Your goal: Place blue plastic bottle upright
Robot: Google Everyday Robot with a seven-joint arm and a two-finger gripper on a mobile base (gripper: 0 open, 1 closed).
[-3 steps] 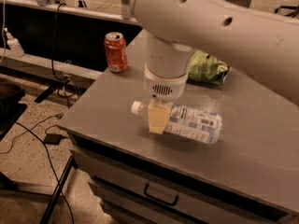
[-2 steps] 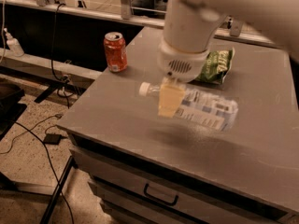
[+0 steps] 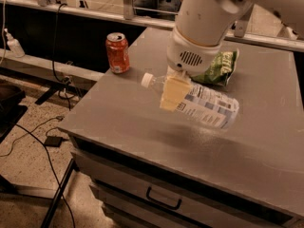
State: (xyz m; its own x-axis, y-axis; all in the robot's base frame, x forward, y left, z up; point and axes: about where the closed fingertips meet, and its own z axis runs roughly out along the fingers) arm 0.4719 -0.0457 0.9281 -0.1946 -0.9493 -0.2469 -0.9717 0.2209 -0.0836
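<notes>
**Bottle clamped at the shoulder, tilted over the cabinet top**

Far left: small clear nozzle bottle [image 3: 13,44] stands on the low ledge, with black cables [image 3: 33,132] on the floor below. Orange soda can [image 3: 117,52] is upright near the back left edge of the grey cabinet top [image 3: 118,122]. Centre: gripper [image 3: 173,91] hangs under the white arm [image 3: 204,18], clenched across the shoulder of the blue plastic bottle [image 3: 209,107]. One cream finger [image 3: 171,95] shows on the near side. Bottle is tilted, white cap [image 3: 147,80] up and left, base down and right. A soft shadow lies beneath it; whether the base touches the surface, cannot tell. Just behind the bottle: green snack bag [image 3: 219,68], lying flat. Front, lower right: drawer with black handle [image 3: 164,199]
</notes>
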